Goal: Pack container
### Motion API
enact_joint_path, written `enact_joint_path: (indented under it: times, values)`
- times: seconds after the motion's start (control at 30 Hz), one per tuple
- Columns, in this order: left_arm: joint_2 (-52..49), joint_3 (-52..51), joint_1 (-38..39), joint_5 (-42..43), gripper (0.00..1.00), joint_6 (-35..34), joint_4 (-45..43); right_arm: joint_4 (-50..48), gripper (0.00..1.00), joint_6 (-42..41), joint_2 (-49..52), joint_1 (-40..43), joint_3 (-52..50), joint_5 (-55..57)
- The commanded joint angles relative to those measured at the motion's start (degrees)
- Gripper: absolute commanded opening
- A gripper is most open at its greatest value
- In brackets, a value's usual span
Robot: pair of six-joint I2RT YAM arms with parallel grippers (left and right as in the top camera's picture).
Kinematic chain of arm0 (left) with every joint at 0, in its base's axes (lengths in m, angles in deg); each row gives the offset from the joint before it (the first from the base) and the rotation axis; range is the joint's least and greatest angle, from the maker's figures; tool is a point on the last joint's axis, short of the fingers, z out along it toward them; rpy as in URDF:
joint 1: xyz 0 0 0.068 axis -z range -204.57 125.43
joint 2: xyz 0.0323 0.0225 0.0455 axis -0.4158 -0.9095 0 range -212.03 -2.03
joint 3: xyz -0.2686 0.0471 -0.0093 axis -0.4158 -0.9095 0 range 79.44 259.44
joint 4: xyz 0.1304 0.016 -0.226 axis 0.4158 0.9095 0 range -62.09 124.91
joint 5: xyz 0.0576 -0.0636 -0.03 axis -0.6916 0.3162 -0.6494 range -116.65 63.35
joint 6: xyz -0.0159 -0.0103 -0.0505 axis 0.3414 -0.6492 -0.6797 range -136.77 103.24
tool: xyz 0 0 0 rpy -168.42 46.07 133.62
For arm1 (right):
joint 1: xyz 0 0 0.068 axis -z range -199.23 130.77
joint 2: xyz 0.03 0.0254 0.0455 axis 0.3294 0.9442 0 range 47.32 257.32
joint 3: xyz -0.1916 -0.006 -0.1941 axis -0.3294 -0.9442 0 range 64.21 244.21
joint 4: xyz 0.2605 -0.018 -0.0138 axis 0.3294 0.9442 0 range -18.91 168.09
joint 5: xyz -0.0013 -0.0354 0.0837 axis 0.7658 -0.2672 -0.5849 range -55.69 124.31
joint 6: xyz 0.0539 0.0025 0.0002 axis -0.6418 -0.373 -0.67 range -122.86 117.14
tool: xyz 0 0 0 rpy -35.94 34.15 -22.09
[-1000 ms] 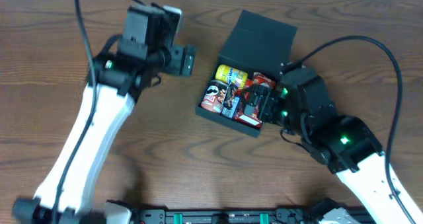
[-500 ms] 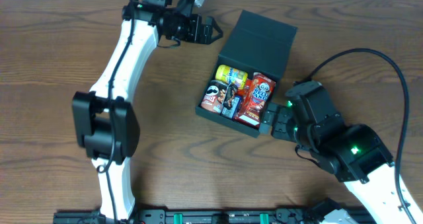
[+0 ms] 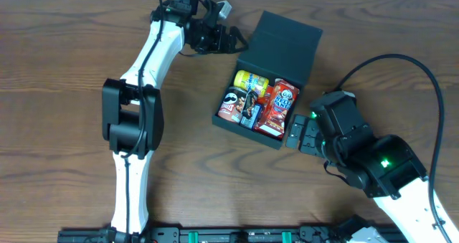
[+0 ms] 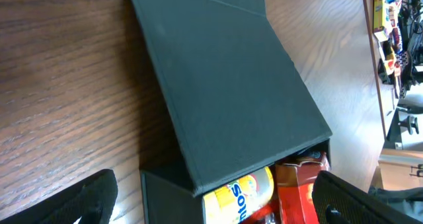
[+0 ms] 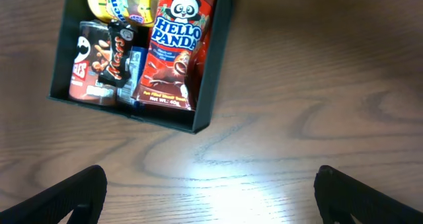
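Observation:
The dark container sits mid-table with its flap lid standing open at the back. Inside lie a yellow can, a Pringles can, a dark candy bar and a red Hello Panda pack. My left gripper is open and empty, just left of the lid; its wrist view shows the lid and the yellow can beneath. My right gripper is open and empty over bare table right of the container's front corner; its wrist view shows the container and Hello Panda pack.
The brown wooden table surrounds the container. A black cable loops above my right arm. The arm bases and a rail lie along the front edge.
My left arm swung from the left toward the back and right, up to the lid's left edge. My right gripper drew back from above the container, leaving the Hello Panda pack inside.

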Motion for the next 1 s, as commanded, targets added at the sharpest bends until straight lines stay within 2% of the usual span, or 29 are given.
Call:
enact_joint_path:
  times: [0.0,0.37,0.57,0.7,0.97]
  values:
    - [-0.1,1.5,0.7,1.3,0.95,-0.2,-0.7,0.7,0.99,1.0,-0.4,-0.2,0.5,1.2]
    - [-0.1,1.5,3.5,-2.6,0.95,-0.2,-1.5,1.8,0.99,1.0,-0.4,-0.2,0.5,1.2]
    - [0.1,1.5,4.0,-8.7,0.95,-0.2,-1.3,1.0,0.99,1.3,-0.2,-0.2,0.4,1.2]
    - [1.6,1.9,2.9,-14.5,0.95,-0.1,0.5,-1.3,0.99,4.8,2.1,-0.2,-0.3,0.1]
    - [10.9,1.9,0.1,-23.7,0.95,4.7,5.7,-5.3,0.99,7.5,10.7,-0.3,-0.3,0.3]
